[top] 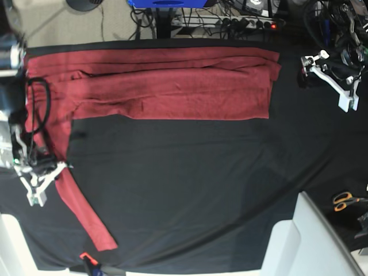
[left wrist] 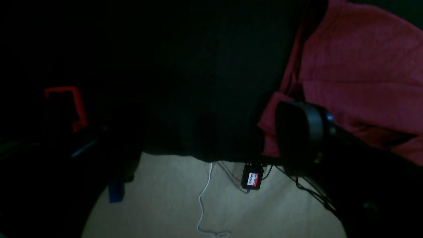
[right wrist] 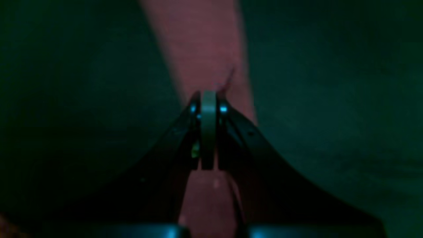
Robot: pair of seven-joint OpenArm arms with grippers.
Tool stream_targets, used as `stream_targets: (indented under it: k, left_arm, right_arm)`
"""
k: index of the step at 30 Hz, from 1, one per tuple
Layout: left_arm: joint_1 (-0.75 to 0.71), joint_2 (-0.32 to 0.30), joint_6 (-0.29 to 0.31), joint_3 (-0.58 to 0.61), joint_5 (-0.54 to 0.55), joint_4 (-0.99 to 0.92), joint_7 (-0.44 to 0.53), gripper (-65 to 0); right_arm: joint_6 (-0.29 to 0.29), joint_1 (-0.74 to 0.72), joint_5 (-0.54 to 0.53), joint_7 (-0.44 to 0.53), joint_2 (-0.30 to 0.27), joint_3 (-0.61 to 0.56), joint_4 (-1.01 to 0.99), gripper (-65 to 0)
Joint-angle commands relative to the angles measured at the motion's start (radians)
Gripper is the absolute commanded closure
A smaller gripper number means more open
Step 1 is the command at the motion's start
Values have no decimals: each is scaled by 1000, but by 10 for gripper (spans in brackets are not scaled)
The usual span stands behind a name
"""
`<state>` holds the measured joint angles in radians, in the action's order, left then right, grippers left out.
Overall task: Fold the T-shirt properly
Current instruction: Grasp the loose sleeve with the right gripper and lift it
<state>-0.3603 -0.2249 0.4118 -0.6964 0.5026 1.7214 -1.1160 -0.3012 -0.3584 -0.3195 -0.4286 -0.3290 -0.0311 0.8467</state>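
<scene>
Right gripper [top: 50, 172] is clamped on the T-shirt [top: 172, 86] sleeve [top: 86, 215] near the tabletop's left edge; left gripper [top: 328, 72] waits agape. Body lies folded lengthwise along the far edge; this sleeve still needs folding in.

The dark-red soft knit T-shirt [top: 172, 86] looks matt and finely ribbed. The black cloth over the worktop [top: 190, 190] is matt too. The right claw [top: 39, 185] is white plastic.

A robotics lab: a counter [top: 190, 190] draped in black cloth, tangled cables [top: 230, 14] and a power strip [top: 253, 23] on the far floor, scissors [top: 345, 200] at right.
</scene>
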Motion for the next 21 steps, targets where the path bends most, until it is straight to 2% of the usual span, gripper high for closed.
stream_targets:
  k: [1,5,11,14,21]
  left_arm:
    - [0,-18,0,-7,8,13,9,-587]
    - [2,-18,0,-6,6,13,12,-587]
    - [17,-18,0,-1,3,12,11,-587]
    - [25,-21,0,-1,8,-13,9,-587]
    - [25,-24,0,-1,8,-37,14,-587]
  right_arm:
    - [4,8,0,-29,-8,36,89,0]
    - [4,134,3,-221,54,164,365,0]
    - [4,312,3,-378,136,228,676,0]
    - [4,393,3,-410,170,228,774,0]
    - [4,574,3,-411,232,228,916,0]
